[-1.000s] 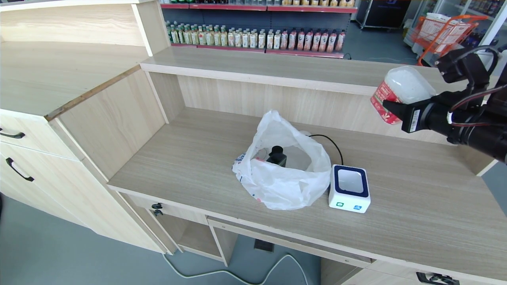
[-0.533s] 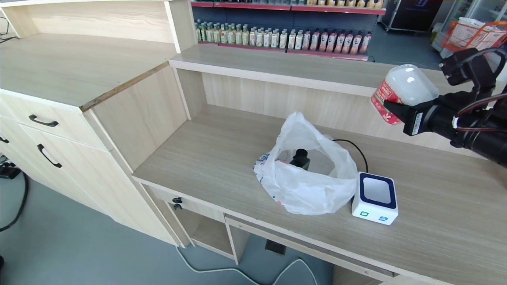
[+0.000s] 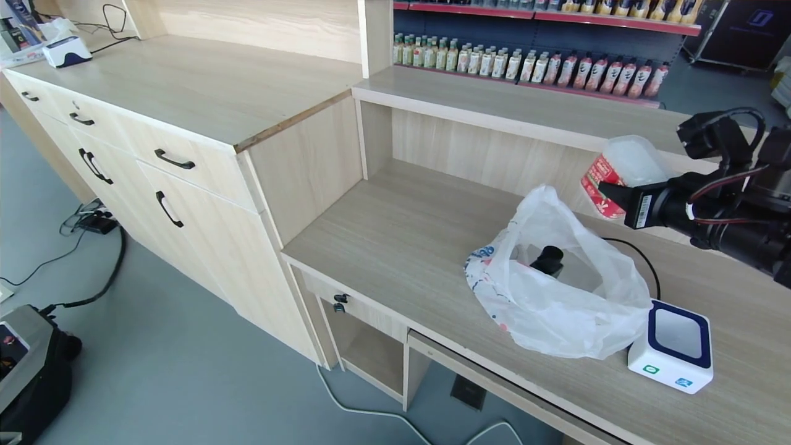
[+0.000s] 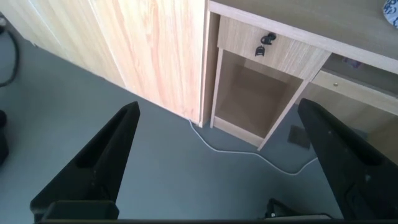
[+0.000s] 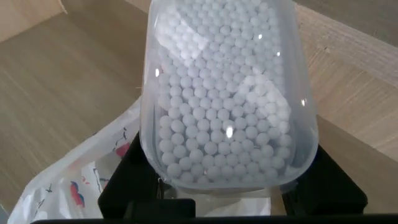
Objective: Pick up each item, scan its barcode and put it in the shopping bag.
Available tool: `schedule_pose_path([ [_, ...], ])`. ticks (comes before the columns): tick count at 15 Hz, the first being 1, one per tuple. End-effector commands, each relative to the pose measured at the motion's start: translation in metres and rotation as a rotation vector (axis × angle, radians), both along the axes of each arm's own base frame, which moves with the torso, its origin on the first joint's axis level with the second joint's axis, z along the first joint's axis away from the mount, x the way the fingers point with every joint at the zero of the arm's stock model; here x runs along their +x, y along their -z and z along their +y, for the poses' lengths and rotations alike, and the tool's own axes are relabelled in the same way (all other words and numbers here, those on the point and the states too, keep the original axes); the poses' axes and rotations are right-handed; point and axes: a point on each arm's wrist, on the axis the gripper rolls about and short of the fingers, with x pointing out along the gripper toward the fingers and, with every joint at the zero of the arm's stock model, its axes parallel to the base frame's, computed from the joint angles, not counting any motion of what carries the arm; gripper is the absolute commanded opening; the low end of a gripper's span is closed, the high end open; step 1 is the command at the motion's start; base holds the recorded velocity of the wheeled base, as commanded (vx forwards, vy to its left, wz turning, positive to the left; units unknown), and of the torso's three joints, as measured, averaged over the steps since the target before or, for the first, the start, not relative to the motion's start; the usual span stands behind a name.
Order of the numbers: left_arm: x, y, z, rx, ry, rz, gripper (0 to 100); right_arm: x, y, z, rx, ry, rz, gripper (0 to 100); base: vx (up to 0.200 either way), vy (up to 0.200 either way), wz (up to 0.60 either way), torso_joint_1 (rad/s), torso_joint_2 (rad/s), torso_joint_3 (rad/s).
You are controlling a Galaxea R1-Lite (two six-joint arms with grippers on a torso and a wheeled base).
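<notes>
The wooden counter (image 3: 395,235) carried the open white shopping bag (image 3: 556,309), with the white-and-blue scanner (image 3: 673,346) just beside it on the right. Above the bag's far right side, the right gripper (image 3: 618,182) was clamped on a tilted clear tub (image 3: 630,164) with a red label. The right wrist view revealed small white beads (image 5: 230,106) filling the tub. The left gripper (image 4: 217,162) hung with its fingers wide apart over the grey floor (image 4: 155,174) by the counter's front.
</notes>
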Motion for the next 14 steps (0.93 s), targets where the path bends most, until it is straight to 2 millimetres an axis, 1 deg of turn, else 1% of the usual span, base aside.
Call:
schedule_pose_path([
  [1,0.0,0.0,0.0,0.0,0.0,0.0,100,0.015,0.023,-0.007,-0.005,0.028,0.075,0,0.0,0.0,0.0,0.0,0.0,0.0],
  [3,0.0,0.0,0.0,0.0,0.0,0.0,100,0.021,0.032,-0.011,-0.005,0.04,0.106,0,0.0,0.0,0.0,0.0,0.0,0.0],
  [8,0.0,0.0,0.0,0.0,0.0,0.0,100,0.03,0.065,-0.014,0.002,0.051,0.219,0,0.0,0.0,0.0,0.0,0.0,0.0],
  [12,0.0,0.0,0.0,0.0,0.0,0.0,100,0.016,0.096,-0.027,0.011,0.01,0.339,0,0.0,0.0,0.0,0.0,0.0,0.0],
  [14,0.0,0.0,0.0,0.0,0.0,0.0,100,0.014,0.099,-0.029,0.015,0.014,0.349,0,0.0,0.0,0.0,0.0,0.0,0.0],
])
